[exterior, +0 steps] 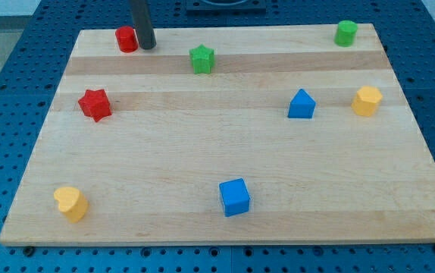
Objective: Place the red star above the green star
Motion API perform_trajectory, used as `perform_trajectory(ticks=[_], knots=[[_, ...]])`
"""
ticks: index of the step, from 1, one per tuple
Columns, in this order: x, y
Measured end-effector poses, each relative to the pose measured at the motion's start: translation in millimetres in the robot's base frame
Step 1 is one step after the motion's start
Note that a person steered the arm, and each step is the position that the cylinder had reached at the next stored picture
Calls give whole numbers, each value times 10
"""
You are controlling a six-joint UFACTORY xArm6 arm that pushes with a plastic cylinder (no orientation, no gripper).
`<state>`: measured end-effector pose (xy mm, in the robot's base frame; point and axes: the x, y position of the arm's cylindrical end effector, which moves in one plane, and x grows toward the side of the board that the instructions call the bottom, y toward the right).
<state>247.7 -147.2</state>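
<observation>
The red star [95,104] lies near the board's left edge, below and left of the green star [201,58], which sits near the top, left of centre. My tip [147,45] stands at the top left of the board, touching or just beside the right side of a red cylinder [126,39]. The tip is well above and right of the red star and left of the green star.
A green cylinder [345,33] sits at top right. A blue triangular block [301,105] and a yellow block [367,101] lie at the right. A blue cube [235,197] sits at bottom centre, a yellow block [71,203] at bottom left. The wooden board [217,152] edges bound everything.
</observation>
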Motion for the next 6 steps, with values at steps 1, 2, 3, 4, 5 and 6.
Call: perform_trajectory(ticks=[1, 2, 3, 4, 5, 6], knots=[[284, 35], [474, -301], [789, -850], [1170, -1298], [1500, -1376], [1545, -1230]])
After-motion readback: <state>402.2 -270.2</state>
